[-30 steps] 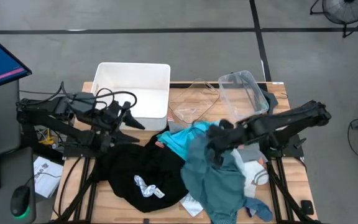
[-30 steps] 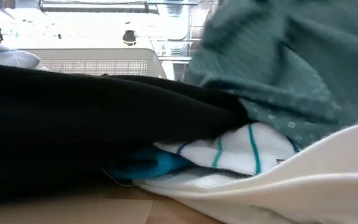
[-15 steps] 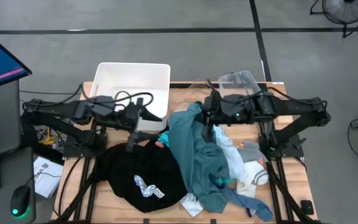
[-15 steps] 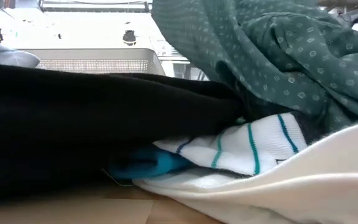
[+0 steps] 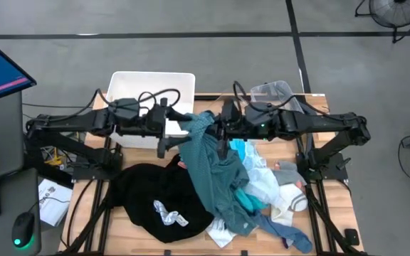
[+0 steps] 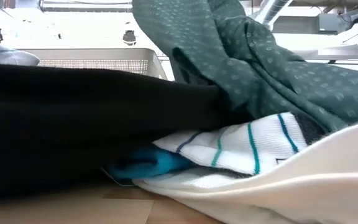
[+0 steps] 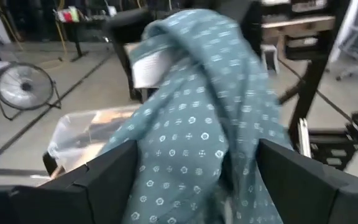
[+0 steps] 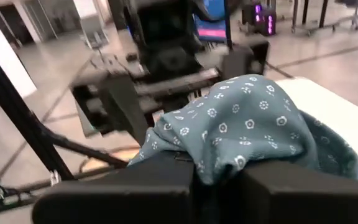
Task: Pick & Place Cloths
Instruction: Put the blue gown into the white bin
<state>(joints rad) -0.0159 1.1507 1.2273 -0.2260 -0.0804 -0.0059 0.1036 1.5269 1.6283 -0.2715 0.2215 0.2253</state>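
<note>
Right claw (image 8: 216,180) pinching teal shirt (image 5: 216,171) | left claw (image 7: 191,180) spread | low view mostly cloth-blocked

The teal-green shirt (image 5: 216,174), dotted with a small pale print, hangs bunched from the right gripper (image 5: 218,131), its top fold pinched between the fingers. Below the gripper it trails down onto the large black garment (image 5: 159,195), pale cyan pieces (image 5: 258,181) and a striped white sock (image 6: 247,146).

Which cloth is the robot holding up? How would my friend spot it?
Start at the white bin at the table's back. Beside it the right gripper pinches one cloth so it hangs down over the pile: the teal-green shirt. It alone has tiny pale dots; the black garment is plain.
</note>
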